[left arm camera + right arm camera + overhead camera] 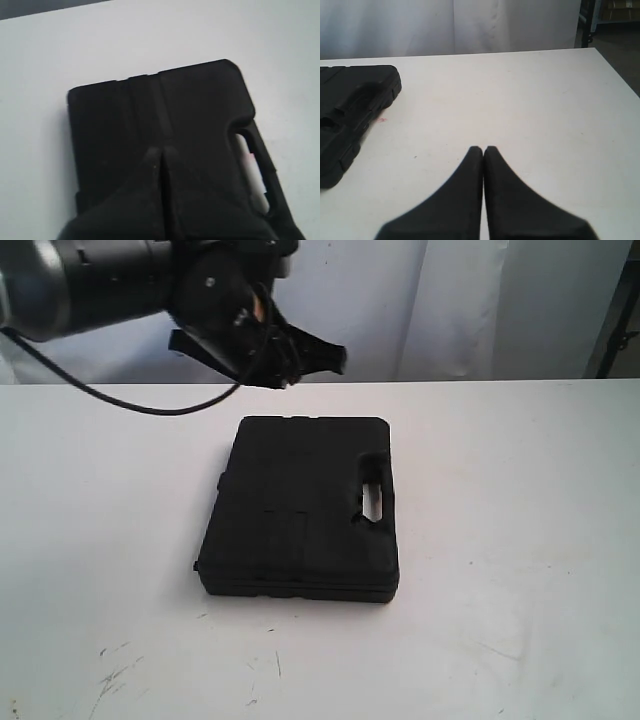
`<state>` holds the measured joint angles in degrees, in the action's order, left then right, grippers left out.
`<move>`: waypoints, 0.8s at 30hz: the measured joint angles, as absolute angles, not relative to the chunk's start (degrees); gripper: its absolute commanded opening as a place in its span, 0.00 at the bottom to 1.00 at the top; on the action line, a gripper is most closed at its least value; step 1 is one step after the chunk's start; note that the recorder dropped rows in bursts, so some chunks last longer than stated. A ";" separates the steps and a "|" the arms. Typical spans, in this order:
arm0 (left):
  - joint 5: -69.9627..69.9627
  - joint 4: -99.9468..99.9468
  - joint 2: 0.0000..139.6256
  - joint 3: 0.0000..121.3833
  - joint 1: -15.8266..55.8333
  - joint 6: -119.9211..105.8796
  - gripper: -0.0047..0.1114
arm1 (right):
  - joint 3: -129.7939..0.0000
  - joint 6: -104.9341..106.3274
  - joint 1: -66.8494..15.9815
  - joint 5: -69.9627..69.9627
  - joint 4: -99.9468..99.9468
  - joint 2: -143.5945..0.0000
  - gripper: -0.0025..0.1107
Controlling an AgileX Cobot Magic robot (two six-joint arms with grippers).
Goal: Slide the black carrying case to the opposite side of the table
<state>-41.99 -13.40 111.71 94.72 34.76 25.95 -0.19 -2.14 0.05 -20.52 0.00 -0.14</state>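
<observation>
The flat black case (pixel 300 510) lies in the middle of the white table (pixel 500 490), its handle slot (pixel 373 495) toward the right. My left gripper (pixel 335 358) hangs in the air above the case, fingers pressed together and holding nothing. The left wrist view looks down on the case (pixel 165 120) with the left gripper (pixel 161 150) shut above its lid. In the right wrist view, the right gripper (pixel 483 149) is shut and empty over bare table, with the case (pixel 350 105) off to one side. The right arm does not show in the exterior view.
A white curtain (pixel 450 300) hangs behind the table's far edge. A black cable (pixel 120 400) trails from the left arm over the table. Dark scuff marks (pixel 115 675) sit near the front left. A small pink spot (pixel 382 120) lies beside the case.
</observation>
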 measured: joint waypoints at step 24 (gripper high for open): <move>-32.03 -15.91 63.09 48.46 27.38 29.34 0.04 | -0.19 -2.14 0.05 -20.52 0.00 -0.14 0.02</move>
